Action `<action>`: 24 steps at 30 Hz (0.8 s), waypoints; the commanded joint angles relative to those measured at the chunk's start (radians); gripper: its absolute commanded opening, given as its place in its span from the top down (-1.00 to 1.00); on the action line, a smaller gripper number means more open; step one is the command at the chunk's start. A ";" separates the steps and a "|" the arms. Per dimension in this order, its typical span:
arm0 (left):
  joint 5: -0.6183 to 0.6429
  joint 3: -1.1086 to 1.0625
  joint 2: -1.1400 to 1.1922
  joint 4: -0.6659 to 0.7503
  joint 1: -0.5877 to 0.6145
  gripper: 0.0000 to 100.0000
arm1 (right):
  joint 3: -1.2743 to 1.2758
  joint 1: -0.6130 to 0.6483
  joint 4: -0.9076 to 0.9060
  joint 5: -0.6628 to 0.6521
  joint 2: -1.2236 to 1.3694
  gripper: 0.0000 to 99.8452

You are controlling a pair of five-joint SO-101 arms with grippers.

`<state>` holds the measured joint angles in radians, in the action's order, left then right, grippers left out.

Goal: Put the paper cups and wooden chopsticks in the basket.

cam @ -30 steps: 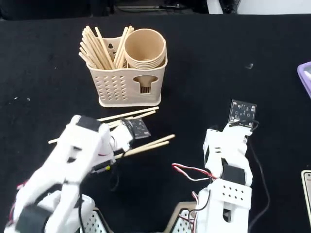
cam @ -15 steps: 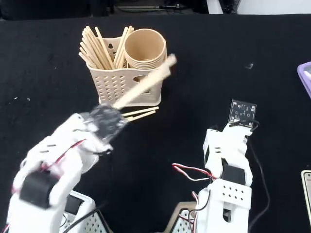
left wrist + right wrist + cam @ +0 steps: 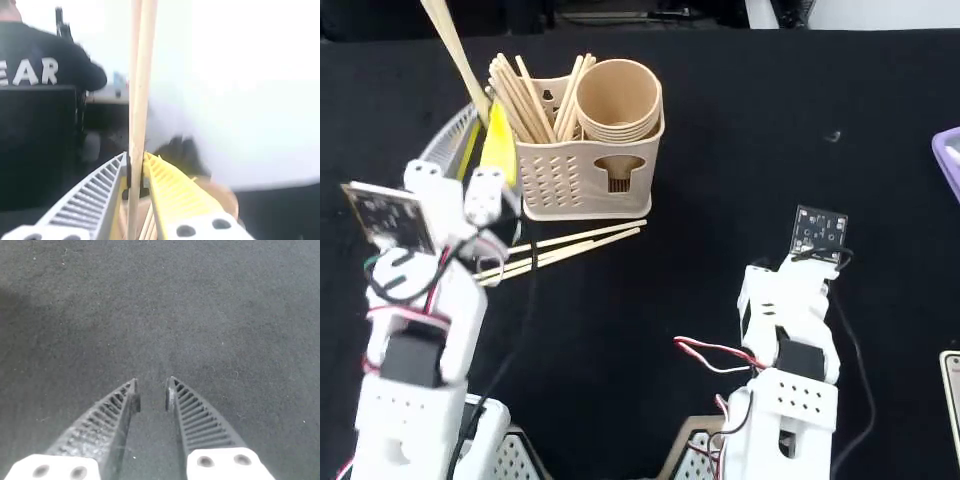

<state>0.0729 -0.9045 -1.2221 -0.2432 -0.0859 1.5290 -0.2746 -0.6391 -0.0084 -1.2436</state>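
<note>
Now we are gripping chopsticks (image 3: 453,48) in the left end effector (image 3: 480,118); aiming their lower ends into the basket (image 3: 570,185) matters.

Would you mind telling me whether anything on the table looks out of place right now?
Yes: a few chopsticks lie loose on the table in front of the basket, instead of standing inside it with the rest. The left claw grips another pair raised beside the basket, not yet dropped in.
</note>
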 commanded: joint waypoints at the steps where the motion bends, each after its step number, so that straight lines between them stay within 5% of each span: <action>1: 0.100 0.027 0.229 0.242 0.005 0.94 | -0.012 0.015 0.023 -0.011 -0.024 0.80; 11: 0.133 0.228 0.640 0.299 0.007 0.94 | -0.012 0.015 0.025 -0.011 -0.024 0.80; 24: 0.101 0.196 0.686 0.298 0.005 0.89 | -0.013 0.015 0.021 -0.011 -0.024 0.80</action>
<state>0.2002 -0.7403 -0.5317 0.0284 -0.0844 1.5290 -0.2746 -0.6391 -0.0084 -1.2436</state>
